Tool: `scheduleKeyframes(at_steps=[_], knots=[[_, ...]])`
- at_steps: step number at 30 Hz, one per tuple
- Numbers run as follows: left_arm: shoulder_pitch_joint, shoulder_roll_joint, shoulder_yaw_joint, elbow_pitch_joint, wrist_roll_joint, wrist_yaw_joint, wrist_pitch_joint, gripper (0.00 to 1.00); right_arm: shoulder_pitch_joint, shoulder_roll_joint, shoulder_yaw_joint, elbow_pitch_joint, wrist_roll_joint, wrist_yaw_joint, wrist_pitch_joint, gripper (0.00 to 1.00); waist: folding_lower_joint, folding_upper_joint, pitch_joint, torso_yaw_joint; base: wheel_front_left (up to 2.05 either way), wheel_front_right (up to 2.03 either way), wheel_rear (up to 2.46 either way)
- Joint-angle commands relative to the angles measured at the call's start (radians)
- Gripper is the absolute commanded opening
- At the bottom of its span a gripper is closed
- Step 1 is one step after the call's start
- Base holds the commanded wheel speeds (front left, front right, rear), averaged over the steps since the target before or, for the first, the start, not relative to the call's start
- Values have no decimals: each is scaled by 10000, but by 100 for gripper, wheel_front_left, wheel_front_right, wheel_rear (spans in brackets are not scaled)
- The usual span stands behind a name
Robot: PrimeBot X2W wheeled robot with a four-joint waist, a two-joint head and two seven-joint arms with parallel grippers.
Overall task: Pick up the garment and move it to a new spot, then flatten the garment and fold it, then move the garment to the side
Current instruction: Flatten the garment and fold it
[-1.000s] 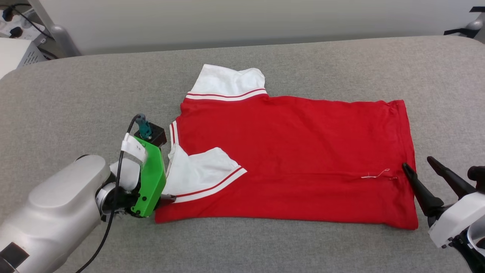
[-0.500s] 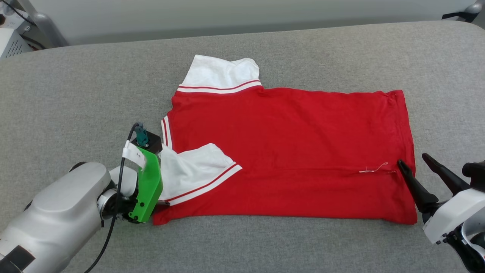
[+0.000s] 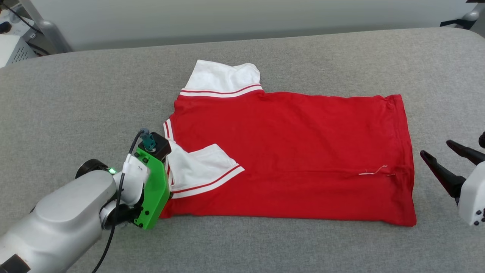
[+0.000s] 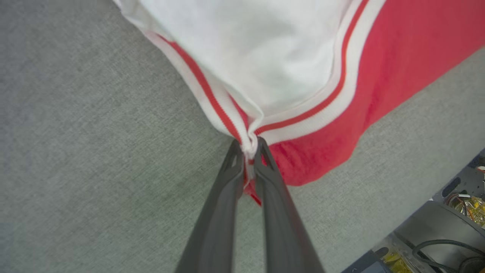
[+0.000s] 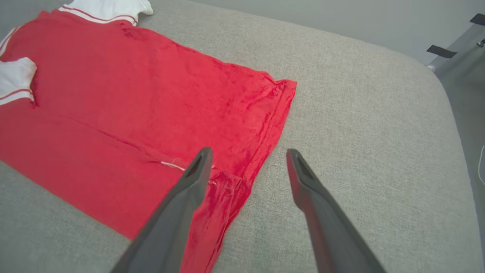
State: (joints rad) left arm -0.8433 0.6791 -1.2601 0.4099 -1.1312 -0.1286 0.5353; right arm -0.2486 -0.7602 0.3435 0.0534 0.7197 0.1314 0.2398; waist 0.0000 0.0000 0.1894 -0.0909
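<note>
The garment (image 3: 288, 151) lies flat on the grey padded table (image 3: 75, 94), red side up, its white sleeves at the left and one sleeve folded onto the body. My left gripper (image 3: 166, 195) sits at the garment's near left corner. In the left wrist view the left gripper (image 4: 248, 146) is shut on the striped sleeve trim of the garment (image 4: 265, 57). My right gripper (image 3: 435, 148) stands open just right of the hem, apart from it. Seen from the right wrist, the right gripper (image 5: 249, 151) hovers over bare table beside the hem of the garment (image 5: 151, 94).
Grey equipment (image 3: 11, 45) and a metal stand (image 3: 41, 26) sit beyond the table's far left edge. Another stand (image 3: 471, 15) is at the far right corner. The robot's base with cables (image 4: 447, 227) shows below the table's near edge.
My left gripper has closed on the sleeve trim at the garment's near left corner. The right gripper has drawn away from the hem to the right. The head camera shifted slightly.
</note>
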Motion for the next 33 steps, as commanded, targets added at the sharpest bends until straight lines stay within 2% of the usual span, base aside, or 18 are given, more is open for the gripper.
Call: scheduleKeyframes(at_steps=[1, 6, 12, 18, 27, 28, 29, 30, 33], knots=[[-70, 122, -22, -158, 175, -21, -110, 0, -160, -168, 78, -133, 216, -7, 561, 100, 0, 0, 6, 32, 0, 0, 0], [-327, 388, -46, -648, 311, -21, -343, 0, -341, -586, 267, -477, 789, -7, 2571, 100, 0, 0, 119, 145, 0, 0, 0], [-526, 387, -79, -916, 516, -21, -435, 0, -488, -374, 829, -138, 830, -7, 3856, 100, 0, 0, 325, 320, 0, 0, 0], [-675, 297, -108, -968, 717, -21, -512, 0, -450, 165, 1360, 974, 719, -7, 4064, 100, 0, 0, 560, 487, 0, 0, 0], [-567, 334, -137, -871, 791, -21, -701, 0, -402, 892, 2188, 2396, 804, -7, 3452, 100, 0, 0, 752, 478, 0, 0, 0], [-531, 351, -139, -856, 788, -21, -736, 0, -411, 910, 2244, 2465, 872, -7, 3399, 57, 0, 0, 743, 456, 0, 0, 0], [-477, 376, -141, -833, 780, -21, -781, 0, -442, 920, 2261, 2530, 934, -7, 3259, 21, 0, 0, 724, 430, 0, 0, 0], [-425, 398, -143, -814, 767, -21, -814, 0, -476, 909, 2271, 2568, 963, -7, 3135, 0, 0, 0, 695, 406, 0, 0, 0], [-154, 519, -141, -748, 618, -21, -990, 0, -604, 792, 2364, 2587, 913, -7, 2699, 0, 0, 0, 506, 293, 0, 0, 0]])
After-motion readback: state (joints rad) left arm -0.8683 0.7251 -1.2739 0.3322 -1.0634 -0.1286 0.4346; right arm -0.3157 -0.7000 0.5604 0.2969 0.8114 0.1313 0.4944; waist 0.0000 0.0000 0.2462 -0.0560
